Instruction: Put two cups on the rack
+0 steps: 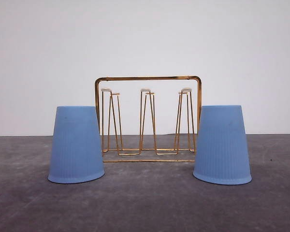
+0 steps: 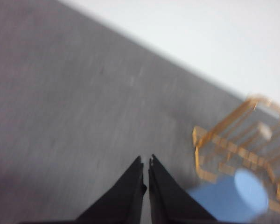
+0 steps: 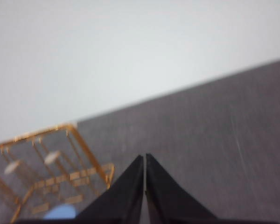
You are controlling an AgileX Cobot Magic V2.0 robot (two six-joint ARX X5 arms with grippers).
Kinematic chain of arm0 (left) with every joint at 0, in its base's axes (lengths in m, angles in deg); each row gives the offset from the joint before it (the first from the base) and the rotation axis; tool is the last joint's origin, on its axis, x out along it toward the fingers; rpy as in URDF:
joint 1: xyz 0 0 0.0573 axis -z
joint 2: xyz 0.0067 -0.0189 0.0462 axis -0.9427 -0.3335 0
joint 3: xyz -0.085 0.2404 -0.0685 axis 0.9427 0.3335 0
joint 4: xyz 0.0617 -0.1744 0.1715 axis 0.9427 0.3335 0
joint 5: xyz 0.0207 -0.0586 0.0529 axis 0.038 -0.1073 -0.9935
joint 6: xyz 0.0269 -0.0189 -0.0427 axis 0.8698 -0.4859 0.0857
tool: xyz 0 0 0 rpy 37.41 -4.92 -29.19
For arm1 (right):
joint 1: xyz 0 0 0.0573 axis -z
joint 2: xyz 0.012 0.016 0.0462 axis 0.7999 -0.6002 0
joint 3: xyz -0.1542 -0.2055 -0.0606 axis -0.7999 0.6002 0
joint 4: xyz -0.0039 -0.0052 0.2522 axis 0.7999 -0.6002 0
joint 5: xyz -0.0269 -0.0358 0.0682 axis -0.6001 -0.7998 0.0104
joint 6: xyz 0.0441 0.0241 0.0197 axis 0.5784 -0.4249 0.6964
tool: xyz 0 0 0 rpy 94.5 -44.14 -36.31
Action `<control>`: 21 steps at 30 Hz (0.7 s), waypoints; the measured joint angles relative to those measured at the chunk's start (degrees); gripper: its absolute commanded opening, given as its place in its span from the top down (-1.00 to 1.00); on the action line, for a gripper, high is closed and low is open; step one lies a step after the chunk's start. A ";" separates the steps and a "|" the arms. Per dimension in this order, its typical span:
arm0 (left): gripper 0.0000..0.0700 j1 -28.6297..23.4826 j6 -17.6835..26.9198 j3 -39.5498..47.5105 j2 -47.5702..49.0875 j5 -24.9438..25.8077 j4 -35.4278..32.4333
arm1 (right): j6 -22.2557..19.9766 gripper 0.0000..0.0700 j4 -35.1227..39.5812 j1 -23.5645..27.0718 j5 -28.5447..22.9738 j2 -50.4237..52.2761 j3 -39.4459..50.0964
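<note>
Each tool (image 2: 146, 161) (image 3: 144, 157) has two smooth, matte black, pointed fingers.

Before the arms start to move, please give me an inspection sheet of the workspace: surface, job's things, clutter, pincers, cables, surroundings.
Surface: dark grey table, bare in front.
Job's things: left cup and right cup stand upside down on the table, one at each side of the gold wire rack; its pegs carry nothing.
Clutter: nothing seen.
Pincers: left pincer shut, holding nothing; right pincer shut, holding nothing.
Cables: nothing seen.
Surroundings: plain white wall behind the table.
</note>
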 measured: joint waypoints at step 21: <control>0.80 16.70 36.08 -12.20 -17.33 17.21 6.18 | -23.13 0.95 -10.48 -5.40 19.97 -19.68 -10.21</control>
